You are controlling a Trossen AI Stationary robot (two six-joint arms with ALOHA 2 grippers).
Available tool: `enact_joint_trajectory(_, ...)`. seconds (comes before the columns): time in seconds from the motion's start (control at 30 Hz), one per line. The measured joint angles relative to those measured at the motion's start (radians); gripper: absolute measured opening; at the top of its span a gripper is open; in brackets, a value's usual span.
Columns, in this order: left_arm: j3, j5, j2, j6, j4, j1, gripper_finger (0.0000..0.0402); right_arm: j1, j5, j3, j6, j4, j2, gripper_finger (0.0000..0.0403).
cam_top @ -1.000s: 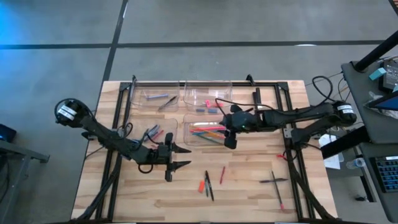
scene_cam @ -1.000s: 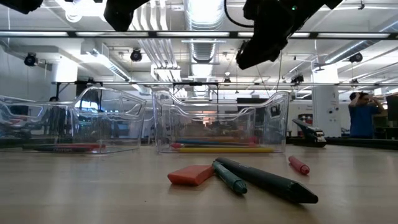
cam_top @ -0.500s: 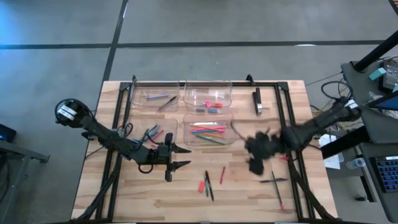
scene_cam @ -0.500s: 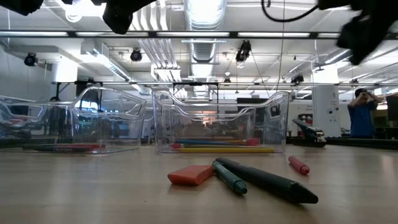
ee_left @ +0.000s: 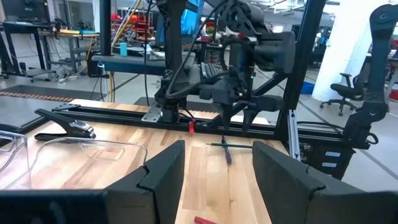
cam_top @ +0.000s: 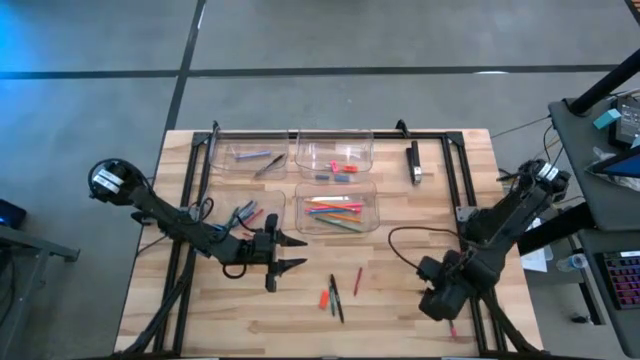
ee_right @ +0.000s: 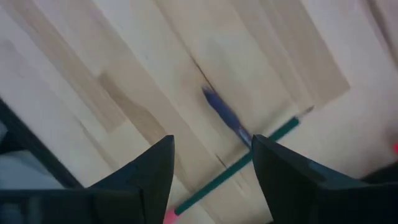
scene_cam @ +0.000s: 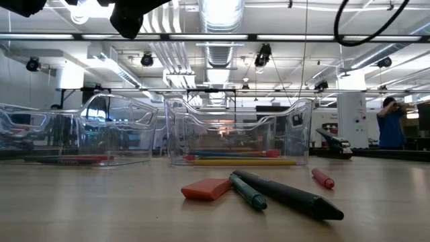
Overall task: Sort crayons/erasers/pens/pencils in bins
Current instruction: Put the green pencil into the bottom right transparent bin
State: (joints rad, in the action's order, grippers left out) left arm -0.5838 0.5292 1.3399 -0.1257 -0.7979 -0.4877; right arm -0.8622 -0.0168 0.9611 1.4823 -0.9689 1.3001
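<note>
Wooden tabletop (cam_top: 390,310) under both arms; four clear bins (cam_top: 337,206) sit inside the black frame.

Your right gripper (cam_top: 440,298) hovers low over the table's right front area, fingers apart and empty. Its wrist view shows what lies under it: a purple-blue pen (ee_right: 225,116) crossed by a green pencil (ee_right: 239,166), both flat on the wood between the two fingers (ee_right: 149,177). From above the arm hides this pair. The left wrist view catches them from the side, beneath the right gripper (ee_left: 235,119), with a small red piece (ee_left: 191,126) nearby by the frame rail.

Your left gripper (cam_top: 292,253) hangs parted and empty, on the bins' near side, just beside the pencil bin.

Between the two grippers lie a red-orange eraser (cam_top: 324,298), two dark pens (cam_top: 336,298) and a red crayon (cam_top: 357,281). The low view shows the eraser (scene_cam: 206,189), pens (scene_cam: 287,194) and crayon (scene_cam: 322,178) up close, but neither gripper's fingers.
</note>
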Motion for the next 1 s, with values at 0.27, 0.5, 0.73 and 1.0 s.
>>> enact_joint_trajectory(0.27,0.0,0.0,0.0,0.0,-0.001,0.0,0.0173,-0.061,0.063,-0.038,0.143,0.008,0.082,0.0203)
enact_joint_trajectory(0.5,0.0,-0.001,0.0,-0.001,-0.001,-0.001,0.0173,-0.111,0.104,-0.057,0.178,0.057,0.121,0.0203)
enact_joint_trajectory(0.73,0.0,-0.001,0.0,-0.001,0.0,-0.001,0.0173,-0.152,0.104,-0.145,0.264,0.193,0.102,0.0203)
enact_joint_trajectory(1.0,0.0,-0.001,0.0,-0.001,0.0,-0.001,0.0173,-0.184,0.103,-0.194,0.328,0.255,0.116,0.0203)
